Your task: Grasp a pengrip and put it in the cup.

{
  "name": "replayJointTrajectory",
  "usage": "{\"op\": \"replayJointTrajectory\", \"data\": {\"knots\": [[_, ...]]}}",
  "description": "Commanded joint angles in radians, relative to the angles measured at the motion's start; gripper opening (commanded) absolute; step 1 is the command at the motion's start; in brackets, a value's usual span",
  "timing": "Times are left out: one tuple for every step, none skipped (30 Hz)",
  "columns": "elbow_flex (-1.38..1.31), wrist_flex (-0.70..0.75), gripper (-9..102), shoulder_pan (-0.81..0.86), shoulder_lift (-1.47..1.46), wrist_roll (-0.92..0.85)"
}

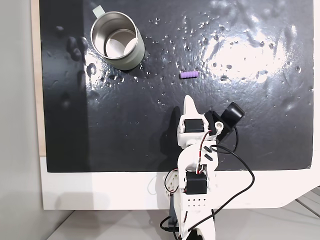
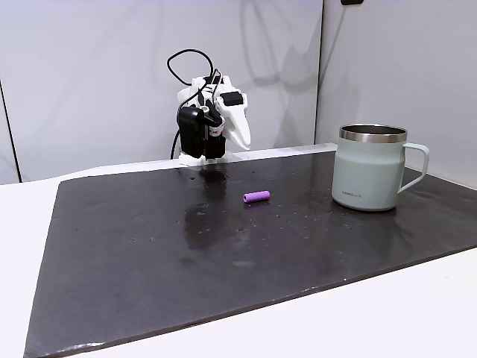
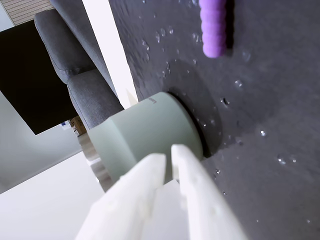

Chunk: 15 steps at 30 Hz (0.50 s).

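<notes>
We found the pengrip (image 1: 189, 75) lying flat on the black mat (image 1: 150, 135), at roughly three o'clock from the cup (image 1: 118, 41) in a fixed view and well apart from it. The gripper (image 3: 169, 159) hung back near the arm's base, its fingers all but pressed together and holding nothing. We judged the grasp not yet begun.

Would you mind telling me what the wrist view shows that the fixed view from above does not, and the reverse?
Wrist view alone: a grey upholstered seat beyond the mat, and the white gripper fingertips nearly together. Fixed view from above alone: the shiny steel inside of the pale grey-green metal cup, its small handle, and the arm's black cables. Shared: the small purple ribbed pengrip lying on the black mat, apart from the cup.
</notes>
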Motion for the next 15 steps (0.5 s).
{"op": "replayJointTrajectory", "data": {"knots": [[0.055, -0.034, 0, -0.014, 0.011, -0.017], [0.055, -0.034, 0, -0.014, 0.011, -0.017], [0.055, -0.034, 0, -0.014, 0.011, -0.017], [0.055, -0.034, 0, -0.014, 0.011, -0.017], [0.055, -0.034, 0, -0.014, 0.011, -0.017], [0.055, -0.035, 0, -0.014, 0.011, -0.017], [0.055, -0.035, 0, -0.014, 0.011, -0.017], [0.055, -0.035, 0, -0.014, 0.011, -0.017], [0.055, -0.035, 0, -0.014, 0.011, -0.017], [0.055, -0.035, 0, -0.014, 0.011, -0.017], [0.055, -0.035, 0, -0.014, 0.011, -0.017], [0.055, -0.037, 0, -0.017, 0.011, -0.017], [0.055, -0.043, 0, -0.017, 0.011, -0.018], [0.049, -0.048, 0, -0.017, 0.011, -0.021], [0.037, -0.048, 0, -0.009, 0.011, -0.021]]}}
